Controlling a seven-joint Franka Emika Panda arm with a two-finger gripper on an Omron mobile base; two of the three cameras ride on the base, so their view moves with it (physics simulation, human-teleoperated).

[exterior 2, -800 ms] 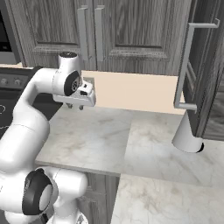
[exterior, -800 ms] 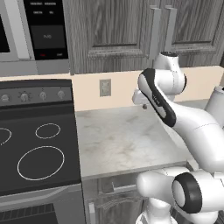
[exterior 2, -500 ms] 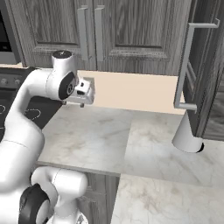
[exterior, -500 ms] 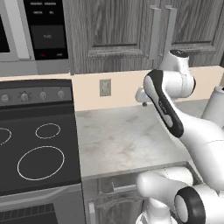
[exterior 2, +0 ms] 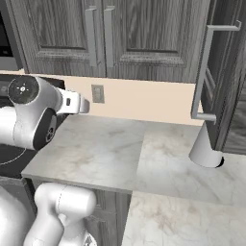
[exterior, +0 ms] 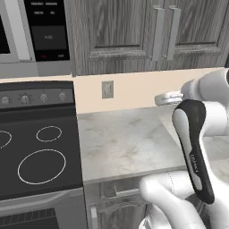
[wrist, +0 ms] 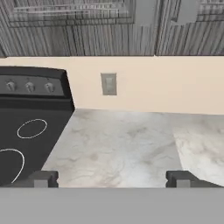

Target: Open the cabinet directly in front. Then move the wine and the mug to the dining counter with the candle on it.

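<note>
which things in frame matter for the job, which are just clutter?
Job:
- dark grey wood-grain wall cabinet, doors shut, silver bar handles
- open two-finger gripper

Just there:
- black glass-top stove
- marble worktop
- wall outlet
- pale grey cone-shaped container

A: Even, flat light everywhere, no glare on the counter (exterior: 129, 138).
B: Any shadows?
A: Barely; a soft one under the cabinet (exterior 2: 144, 38). The hand view is softer and blocky, with the cabinet grain smeared. The base views are sharp.
</note>
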